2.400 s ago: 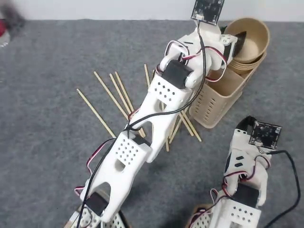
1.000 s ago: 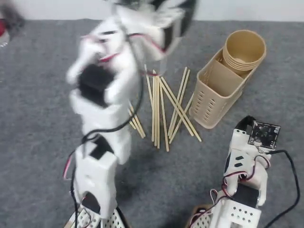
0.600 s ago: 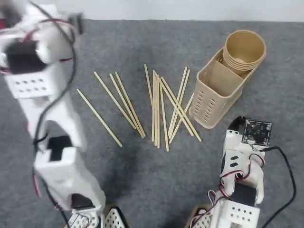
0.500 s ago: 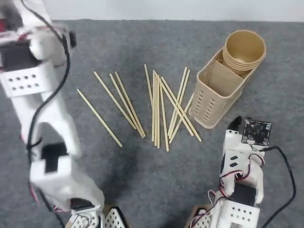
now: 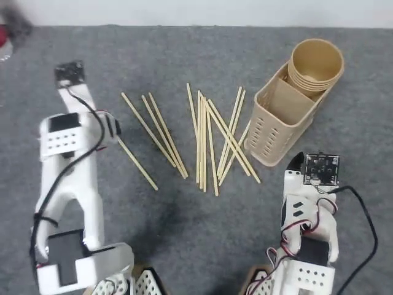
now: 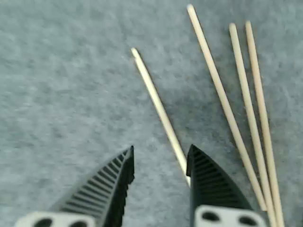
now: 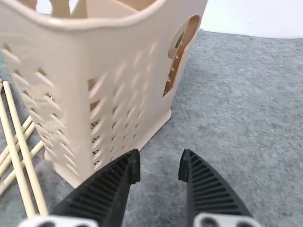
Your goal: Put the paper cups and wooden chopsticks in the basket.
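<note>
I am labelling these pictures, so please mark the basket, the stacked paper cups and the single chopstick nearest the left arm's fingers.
basket (image 5: 276,140): high view, perforated side wall.
paper cups (image 5: 316,58): high view, inside of the top cup.
single chopstick (image 6: 158,106): left wrist view, middle of its shaft.

The table (image 5: 184,55) is covered with a grey, carpet-like mat. The basket (image 5: 270,138) stands upright on it toward the far right. Just beside the basket, on its left, a loose pile of wooden chopsticks (image 5: 206,138) lies flat on the mat, several crossing one another. Left of that pile, 3 chopsticks (image 5: 161,136) lie nearly parallel on a slant. 1 chopstick (image 5: 140,169) lies alone farther left. A blurred red object (image 5: 2,37) sits at the far left edge.
</note>
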Robot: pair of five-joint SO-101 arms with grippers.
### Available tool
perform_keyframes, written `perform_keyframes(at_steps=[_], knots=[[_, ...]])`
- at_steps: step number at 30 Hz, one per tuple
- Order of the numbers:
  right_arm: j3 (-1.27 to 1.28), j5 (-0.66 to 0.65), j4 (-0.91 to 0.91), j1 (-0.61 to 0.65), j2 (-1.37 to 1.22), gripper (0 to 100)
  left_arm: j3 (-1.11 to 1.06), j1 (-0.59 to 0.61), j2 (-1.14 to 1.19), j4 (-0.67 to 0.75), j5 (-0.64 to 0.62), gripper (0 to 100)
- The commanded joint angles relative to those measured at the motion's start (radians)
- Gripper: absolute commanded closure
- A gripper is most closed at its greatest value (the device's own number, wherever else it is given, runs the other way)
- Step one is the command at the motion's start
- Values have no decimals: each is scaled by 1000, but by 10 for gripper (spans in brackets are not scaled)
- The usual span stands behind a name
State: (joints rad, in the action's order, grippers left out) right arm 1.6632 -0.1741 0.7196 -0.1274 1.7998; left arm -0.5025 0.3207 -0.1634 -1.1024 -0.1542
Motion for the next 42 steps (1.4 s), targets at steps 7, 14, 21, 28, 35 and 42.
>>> perform_keyframes(at_steps=[7, 14, 21, 28, 35, 42], knots=[[18, -17, 4, 5, 15, 847, -33, -46, 89, 120, -256, 815], [18, -17, 4, 5, 15, 847, 199, -32, 443, 51, -304, 819], [18, -17, 2, 5, 15, 847, 516, -52, 715, -181, -301, 830], [18, -17, -1, 5, 15, 847, 704, -55, 848, -327, -299, 989], [18, -17, -5, 7, 15, 847, 740, -92, 677, -376, -298, 989], [18, -17, -7, 7, 15, 847, 849, -301, 347, -463, -204, 989]])
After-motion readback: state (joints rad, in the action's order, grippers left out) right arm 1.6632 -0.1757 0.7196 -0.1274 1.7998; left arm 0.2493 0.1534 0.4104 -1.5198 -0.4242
